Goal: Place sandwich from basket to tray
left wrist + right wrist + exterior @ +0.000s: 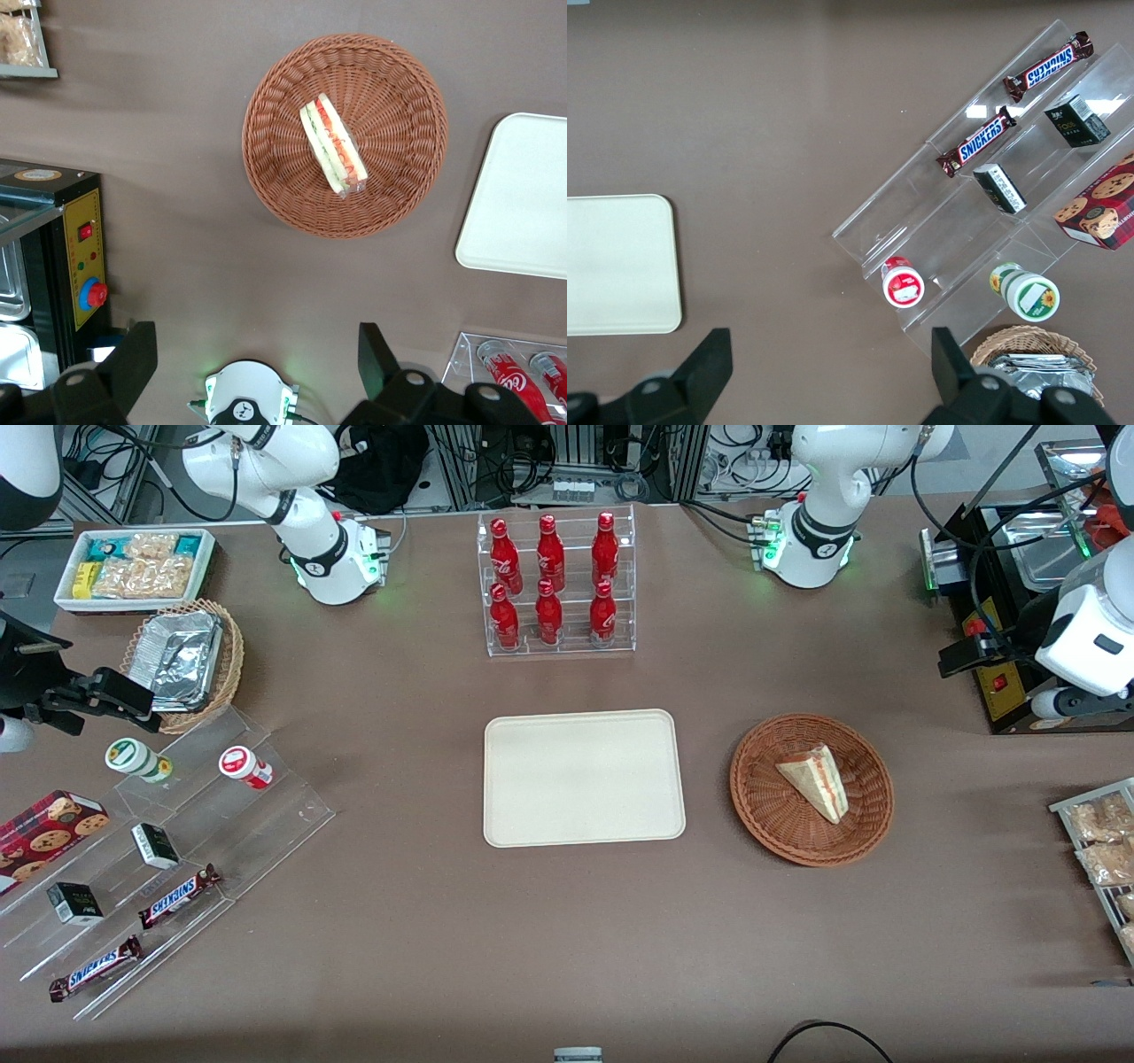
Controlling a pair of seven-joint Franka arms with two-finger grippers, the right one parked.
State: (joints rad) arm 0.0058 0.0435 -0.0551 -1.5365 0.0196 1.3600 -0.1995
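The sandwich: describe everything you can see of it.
The sandwich is a triangular wedge of pale white bread; the left wrist view shows red and light-green filling layers along its cut edge. It lies on its side in the round reddish-brown wicker basket, near the middle, touching only the weave. The basket sits on the brown table beside the bare cream tray, toward the working arm's end. The gripper is open, high above the table, touching nothing.

Left arm raised high at the working arm's end of the table, wrist pointing straight down, gripper (257, 367) hanging with fingers (133, 363) spread wide apart
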